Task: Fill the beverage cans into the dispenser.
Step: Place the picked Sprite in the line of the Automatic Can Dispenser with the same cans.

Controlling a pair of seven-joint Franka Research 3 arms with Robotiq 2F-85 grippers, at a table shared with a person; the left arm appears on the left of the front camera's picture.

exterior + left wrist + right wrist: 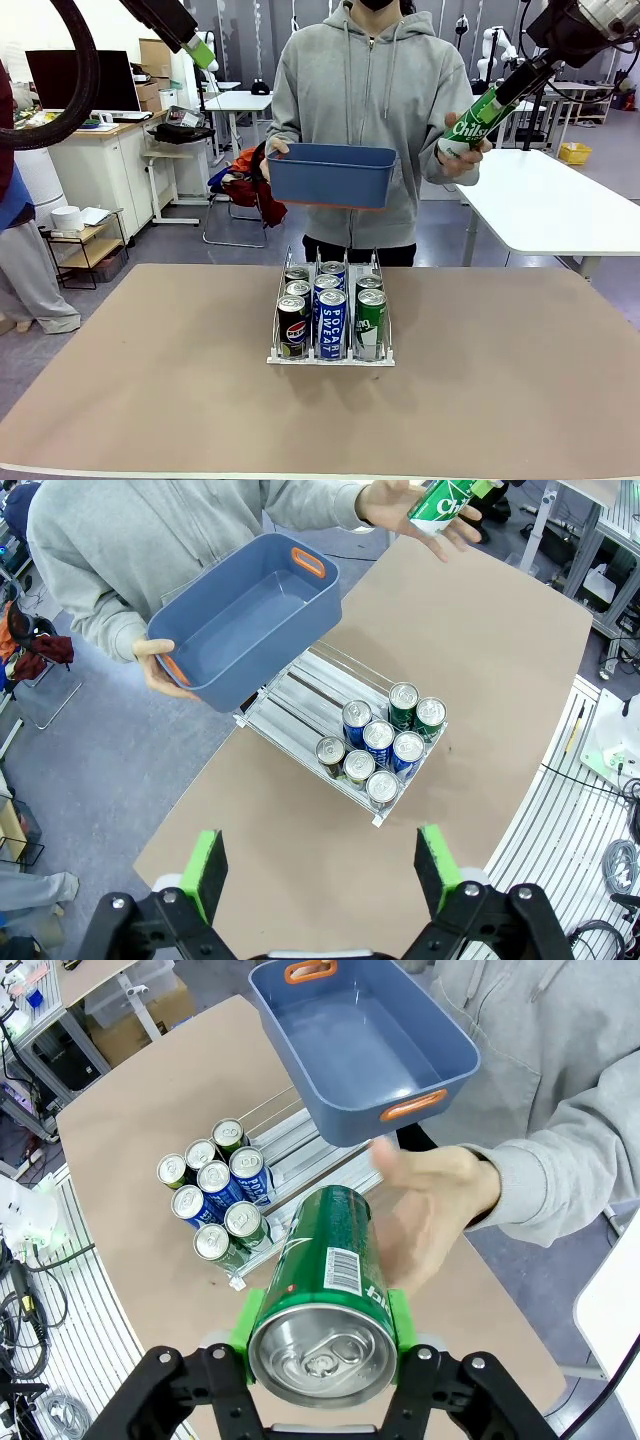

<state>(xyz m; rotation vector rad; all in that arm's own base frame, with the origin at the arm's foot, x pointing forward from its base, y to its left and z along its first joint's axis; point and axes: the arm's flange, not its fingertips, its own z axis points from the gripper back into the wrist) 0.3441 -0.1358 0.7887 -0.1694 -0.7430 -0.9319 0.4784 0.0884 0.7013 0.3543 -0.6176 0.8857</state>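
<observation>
Mid-task view of can loading. The dispenser stands at the table's centre with cans in all three lanes: the left lane holds black cans, the middle lane blue-and-white cans, and the right lane green cans. The wrist views show eight cans, three in each of two lanes and two in the green one, all bunched at the near end, with the far stretch of each lane bare.

The right gripper, raised at far right, is clamped on a green can held tilted, base toward the person. The person's hand cups that can from below; whether it is steadying or letting go cannot be judged. The left gripper hangs high above the table with its fingers spread wide and nothing between them.

The person stands at the far side holding a blue bin in the other hand; both wrist views show its inside empty. By this evidence the held green can is probably the last to load, most likely into the shorter green lane.

In the front view the near cans hide those behind, so the count rests on the wrist views. The left gripper's arm is cut off at the top of the front view. The held can's label is partly covered by the hand.
</observation>
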